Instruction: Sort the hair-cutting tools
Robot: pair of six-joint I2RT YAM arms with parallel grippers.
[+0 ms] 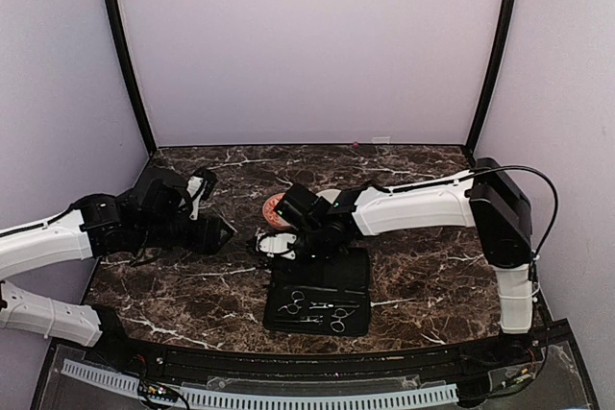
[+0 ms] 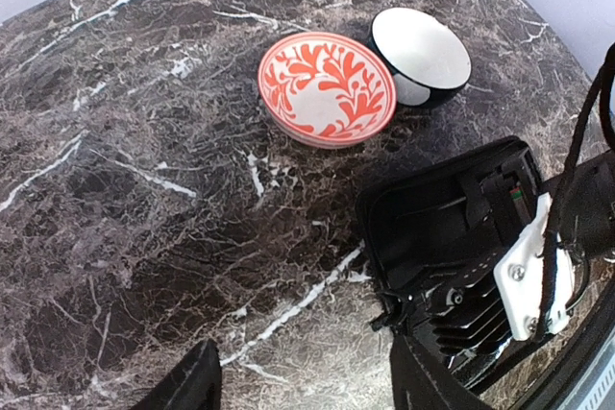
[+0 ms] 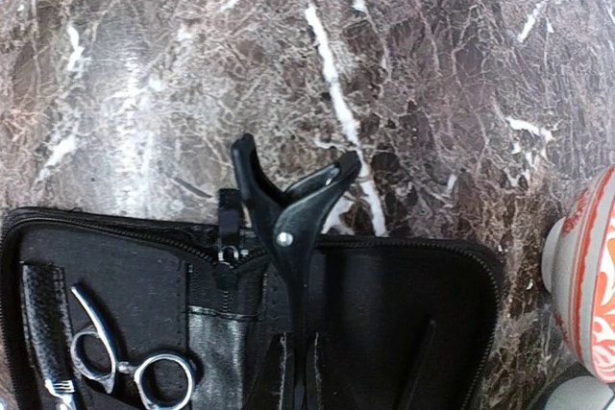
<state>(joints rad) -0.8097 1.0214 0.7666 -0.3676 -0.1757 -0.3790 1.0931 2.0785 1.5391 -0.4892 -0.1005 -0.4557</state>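
Observation:
An open flat black case lies at the front centre, with silvery ring-handled scissors inside. In the right wrist view one pair of scissors and a dark comb sit in the case's left half. My right gripper hovers at the case's far left corner. It is shut on a slim black hair clip whose forked end points past the case's zip edge. My left gripper is open and empty above bare marble, left of the right wrist.
An orange-patterned bowl and a white bowl with a dark outside stand side by side just beyond the case. The right arm's wrist is close to my left gripper. Walls enclose the dark marble table.

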